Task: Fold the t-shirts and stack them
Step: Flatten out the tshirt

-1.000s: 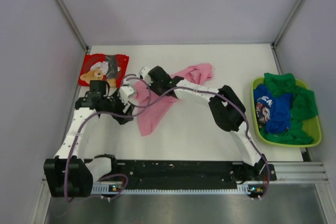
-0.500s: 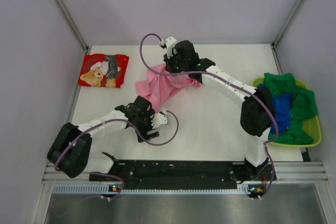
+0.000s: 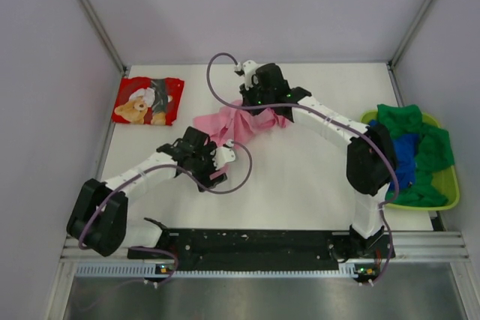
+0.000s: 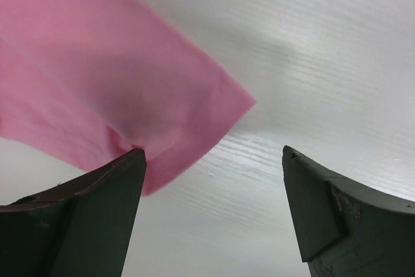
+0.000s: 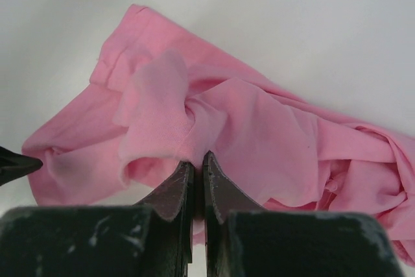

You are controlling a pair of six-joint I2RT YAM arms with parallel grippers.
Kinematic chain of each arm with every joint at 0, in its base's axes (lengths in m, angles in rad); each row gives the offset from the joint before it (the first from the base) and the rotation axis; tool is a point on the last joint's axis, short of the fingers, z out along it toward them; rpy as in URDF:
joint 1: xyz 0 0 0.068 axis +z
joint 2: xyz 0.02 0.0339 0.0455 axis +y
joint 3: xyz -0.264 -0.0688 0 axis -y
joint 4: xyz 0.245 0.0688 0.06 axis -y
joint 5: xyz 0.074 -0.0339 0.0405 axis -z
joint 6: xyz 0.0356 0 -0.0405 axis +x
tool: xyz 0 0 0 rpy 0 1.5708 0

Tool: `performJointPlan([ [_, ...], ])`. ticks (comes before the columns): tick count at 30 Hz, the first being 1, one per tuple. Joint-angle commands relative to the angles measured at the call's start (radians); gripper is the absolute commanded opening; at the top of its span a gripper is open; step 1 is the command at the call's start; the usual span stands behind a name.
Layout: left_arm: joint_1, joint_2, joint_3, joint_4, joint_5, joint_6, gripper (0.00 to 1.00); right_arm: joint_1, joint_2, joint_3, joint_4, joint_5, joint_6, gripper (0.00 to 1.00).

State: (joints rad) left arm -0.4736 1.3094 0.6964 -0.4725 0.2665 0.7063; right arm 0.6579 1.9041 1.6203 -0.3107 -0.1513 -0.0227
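You are pinching the soft, limp pink shirt, bunched on the desk, by a fold in your clamped right hand, while your left hand is hanging spread and empty beside its corner, which looks like the hem to take.

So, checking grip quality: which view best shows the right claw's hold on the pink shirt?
Right wrist: the right claw is shut on a bunched fold of the pink shirt, close up. In top external the wrist hides the pinch. Left wrist shows only a pink corner by the open left claw.
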Motion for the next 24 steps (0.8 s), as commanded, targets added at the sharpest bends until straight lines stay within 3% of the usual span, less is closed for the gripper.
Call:
performJointPlan([
  [1,-0.008,0.051,0.113,-0.1,0.151,0.012,0.9,-0.003,-0.069,-0.005,0.035,-0.004,0.015,0.0],
  [8,-0.007,0.249,0.228,-0.095,0.002,-0.06,0.9,-0.004,-0.086,-0.034,0.038,0.019,0.015,0.0],
  [12,-0.002,0.347,0.258,-0.072,-0.14,-0.099,0.84,-0.01,-0.12,-0.059,0.033,0.044,0.015,0.0],
  [14,0.001,0.358,0.259,-0.075,-0.158,-0.099,0.65,-0.021,-0.164,-0.085,0.032,0.056,0.015,0.0],
  [17,0.024,0.341,0.255,-0.081,-0.187,-0.103,0.05,-0.061,-0.252,-0.152,0.025,0.053,0.064,0.0],
  [18,0.036,0.327,0.253,-0.075,-0.206,-0.108,0.0,-0.073,-0.281,-0.181,0.019,0.044,0.067,0.0],
  [24,0.156,0.177,0.272,-0.081,-0.236,-0.114,0.0,-0.092,-0.445,-0.31,-0.187,0.048,0.03,0.04],
])
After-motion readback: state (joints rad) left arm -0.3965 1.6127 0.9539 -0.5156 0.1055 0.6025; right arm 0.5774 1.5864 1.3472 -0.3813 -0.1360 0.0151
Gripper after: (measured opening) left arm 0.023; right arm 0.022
